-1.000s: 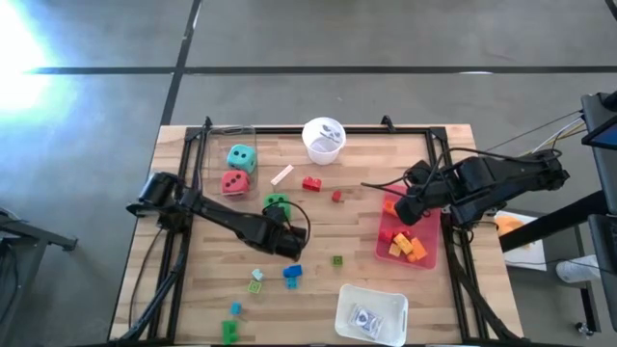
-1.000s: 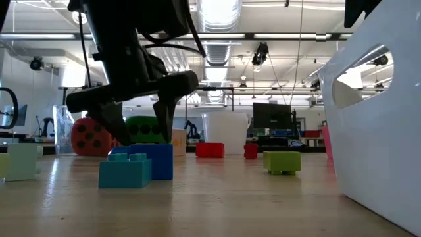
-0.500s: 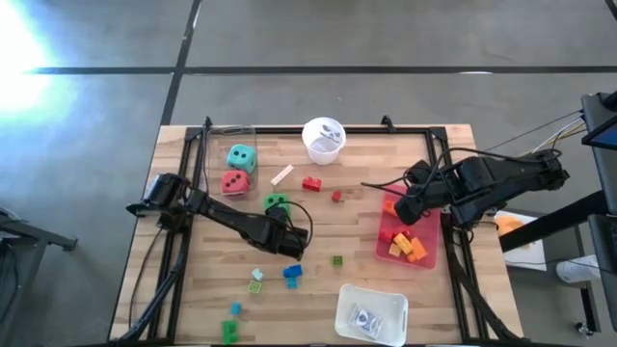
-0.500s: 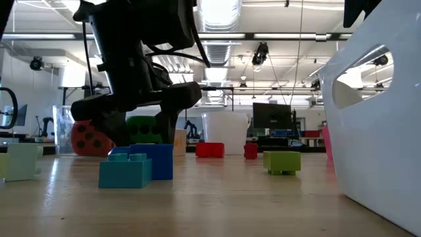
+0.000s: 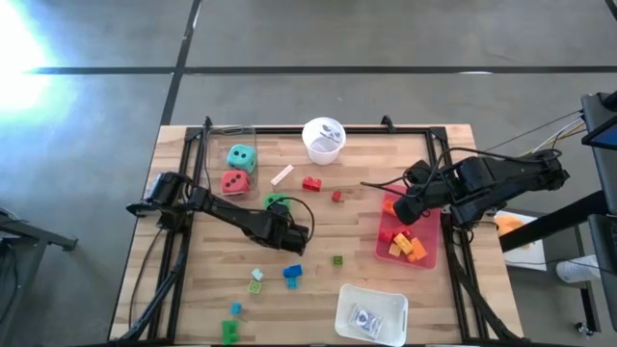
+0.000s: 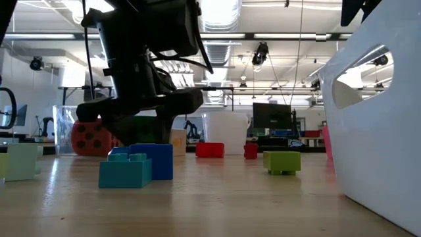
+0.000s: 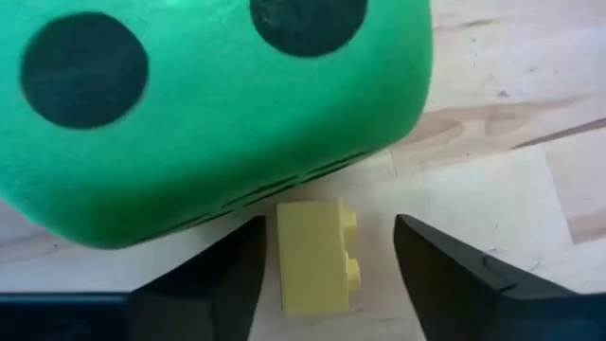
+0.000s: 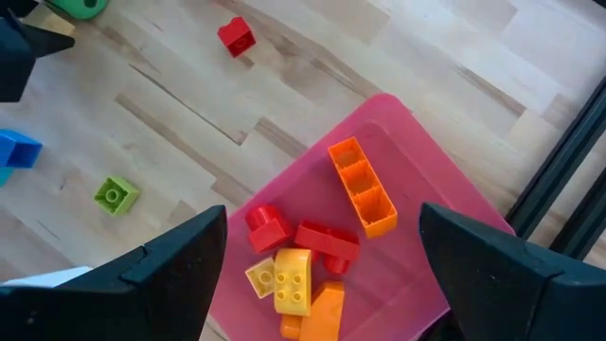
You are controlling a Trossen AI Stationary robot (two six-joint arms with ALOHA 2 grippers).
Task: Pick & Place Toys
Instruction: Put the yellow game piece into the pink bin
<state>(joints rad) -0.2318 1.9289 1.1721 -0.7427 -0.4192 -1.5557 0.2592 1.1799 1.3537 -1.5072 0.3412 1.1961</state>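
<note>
My left gripper (image 5: 287,232) is partly open, low over the table's middle, just on the near side of the green black-dotted die (image 5: 277,202). In the left wrist view its fingers (image 7: 227,275) stand on either side of a small yellow brick (image 7: 311,256), a gap showing on each side. The brick lies flat on the wood beside the green die (image 7: 208,104). My right gripper (image 5: 405,206) is open and empty above the pink tray (image 5: 427,260). In the tray lie orange, red and yellow bricks (image 8: 360,185).
A red die (image 5: 234,181) and a teal die (image 5: 241,157) sit at the back left. The white cup (image 5: 323,140) is at the far edge, the white tray (image 5: 371,313) at the near edge. Loose red (image 5: 311,183), blue (image 5: 292,274) and green (image 5: 337,260) bricks lie around.
My left gripper has gone down toward the table beside the green die and is closing. Nothing else has moved.
</note>
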